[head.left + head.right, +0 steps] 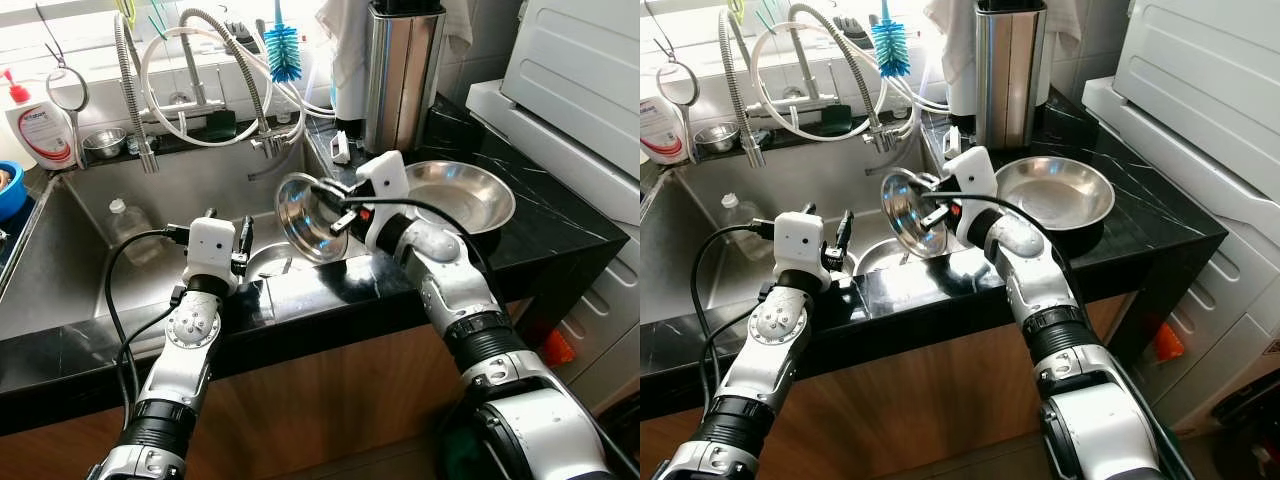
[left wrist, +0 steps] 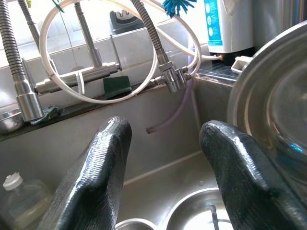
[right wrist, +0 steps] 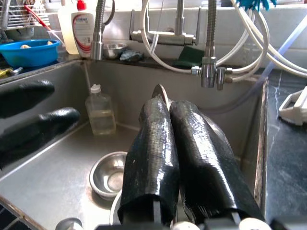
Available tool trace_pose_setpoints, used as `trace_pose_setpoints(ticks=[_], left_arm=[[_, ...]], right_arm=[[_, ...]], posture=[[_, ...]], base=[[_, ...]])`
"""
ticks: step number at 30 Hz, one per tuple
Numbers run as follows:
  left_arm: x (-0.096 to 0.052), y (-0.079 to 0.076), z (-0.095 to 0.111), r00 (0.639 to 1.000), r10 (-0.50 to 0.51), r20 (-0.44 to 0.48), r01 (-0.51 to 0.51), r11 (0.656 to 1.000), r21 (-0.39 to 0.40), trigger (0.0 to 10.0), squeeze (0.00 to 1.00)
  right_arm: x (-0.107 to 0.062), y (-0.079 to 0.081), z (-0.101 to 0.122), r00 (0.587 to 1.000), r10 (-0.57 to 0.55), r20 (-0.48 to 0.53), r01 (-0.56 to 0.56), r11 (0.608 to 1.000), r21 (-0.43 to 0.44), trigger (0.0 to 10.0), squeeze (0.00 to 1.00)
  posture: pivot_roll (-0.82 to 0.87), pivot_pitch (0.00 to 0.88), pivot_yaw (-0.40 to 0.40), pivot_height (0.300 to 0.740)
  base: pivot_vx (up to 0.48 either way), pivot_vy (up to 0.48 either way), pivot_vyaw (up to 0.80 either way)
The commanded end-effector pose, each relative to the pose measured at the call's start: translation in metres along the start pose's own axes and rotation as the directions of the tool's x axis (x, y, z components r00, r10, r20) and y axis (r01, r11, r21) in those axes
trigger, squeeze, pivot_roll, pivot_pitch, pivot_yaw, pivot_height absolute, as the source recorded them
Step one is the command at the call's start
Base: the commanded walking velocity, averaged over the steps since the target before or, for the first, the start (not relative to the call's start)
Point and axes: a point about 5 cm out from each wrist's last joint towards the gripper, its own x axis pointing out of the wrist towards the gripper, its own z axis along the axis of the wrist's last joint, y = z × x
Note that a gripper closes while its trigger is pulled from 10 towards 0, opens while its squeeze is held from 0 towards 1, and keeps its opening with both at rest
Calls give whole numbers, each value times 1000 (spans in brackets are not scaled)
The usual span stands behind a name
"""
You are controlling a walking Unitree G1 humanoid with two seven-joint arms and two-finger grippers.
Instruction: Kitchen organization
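My right gripper [image 1: 324,195] is shut on the rim of a tilted steel bowl [image 1: 300,222], which it holds on edge over the right end of the sink [image 1: 60,290]. In the right wrist view the two fingers [image 3: 153,143] press together around that thin rim [image 3: 159,91]. My left gripper [image 1: 230,224] hovers open and empty just left of the bowl, above the sink's front edge. In the left wrist view the held bowl [image 2: 273,110] stands beside the gripper's finger. Small steel bowls [image 3: 108,175] and a clear bottle [image 3: 100,112] lie in the sink. A wide steel bowl [image 1: 462,195] rests on the black counter.
Spring faucets and white hoses [image 1: 190,90] hang over the sink's back. On the back ledge stand a soap bottle [image 1: 35,125] and a small steel bowl [image 1: 103,142]. A blue bowl [image 1: 8,185] sits far left, a tall steel canister [image 1: 403,70] behind the counter, a white appliance [image 1: 580,70] right.
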Motion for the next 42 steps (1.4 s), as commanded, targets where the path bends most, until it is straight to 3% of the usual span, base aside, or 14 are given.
trace_pose_setpoints(ticks=[1, 9, 11, 12, 13, 17, 18, 19, 28, 32, 33, 36, 37, 42], left_arm=[[2, 2, 4, 1000, 6, 19, -7, 1000, 17, 10000, 0], [1, 2, 3, 1000, 5, 14, -5, 1000, 16, 10000, 0], [1, 1, 3, 1000, 3, 14, -3, 1000, 16, 10000, 0], [1, 1, 3, 1000, 2, 13, -2, 1000, 15, 10000, 0], [1, 1, 3, 1000, 2, 14, -2, 1000, 15, 10000, 0], [0, 1, 2, 1000, 0, 13, 0, 1000, 14, 10000, 0], [0, 1, 2, 1000, -1, 13, 1, 1000, 14, 10000, 0], [0, 1, 2, 1000, -3, 12, 3, 1000, 14, 10000, 0], [-1, -2, 2, 1000, -18, 15, 17, 1000, 14, 10000, 0], [-2, -4, 0, 999, -33, 9, 33, 999, 12, 10000, 0], [-2, -5, 0, 999, -40, 8, 40, 999, 13, 10000, 0], [-1, -5, 0, 999, -42, 8, 42, 999, 13, 10000, 0], [-1, -6, 0, 999, -46, 5, 45, 999, 10, 10000, 0], [0, -9, -1, 998, -57, 0, 57, 998, 5, 10000, 0]], right_arm=[[1, 2, -1, 1000, 15, -5, -15, 1000, -16, 10000, 0], [-1, -5, -14, 995, -67, -69, 64, 997, -48, 10000, 0], [-2, -5, -14, 995, -72, -70, 68, 997, -48, 10000, 98], [-2, -6, -15, 994, -81, -74, 78, 996, -50, 10000, 745], [-2, -6, -15, 993, -89, -76, 85, 995, -48, 10000, 1000], [-1, -7, -16, 992, -106, -70, 103, 993, -53, 10000, 1000], [-1, -7, -15, 992, -111, -66, 107, 993, -55, 10000, 757], [-1, -7, -14, 991, -120, -56, 116, 991, -60, 10000, 0], [-8, -20, 14, 953, -288, 91, 295, 951, -90, 10000, 0], [-48, -56, 28, 798, -580, 167, 590, 807, -18, 10000, 0], [-67, -69, 28, 725, -667, 174, 679, 734, -15, 10000, 0], [-80, -76, 26, 692, -703, 165, 714, 701, -9, 10000, 86], [-95, -83, 22, 651, -746, 143, 750, 660, 29, 10000, 1000], [-127, -92, 14, 530, -842, 103, 839, 538, 77, 10000, 1000]], posture=[[-108, 0, 40, 740], [-107, 0, 40, 740], [-107, 0, 40, 740], [-107, 0, 40, 740], [-107, 0, 40, 740], [-105, 0, 39, 740], [-106, 0, 40, 740], [-106, 0, 40, 740], [-114, 0, 44, 740], [-132, 0, 54, 740], [-143, 0, 59, 740], [-154, 0, 66, 740], [-162, 0, 69, 740], [-173, 0, 77, 740]], base=[[0, 0, 0], [0, 0, 0], [0, 0, 0], [0, 0, 0], [0, 0, 0], [0, 0, 0], [0, 0, 0], [0, 0, 0], [0, 0, 0], [0, 0, 0], [0, 0, 0], [0, 0, 0], [0, 0, 0], [0, 0, 0]])
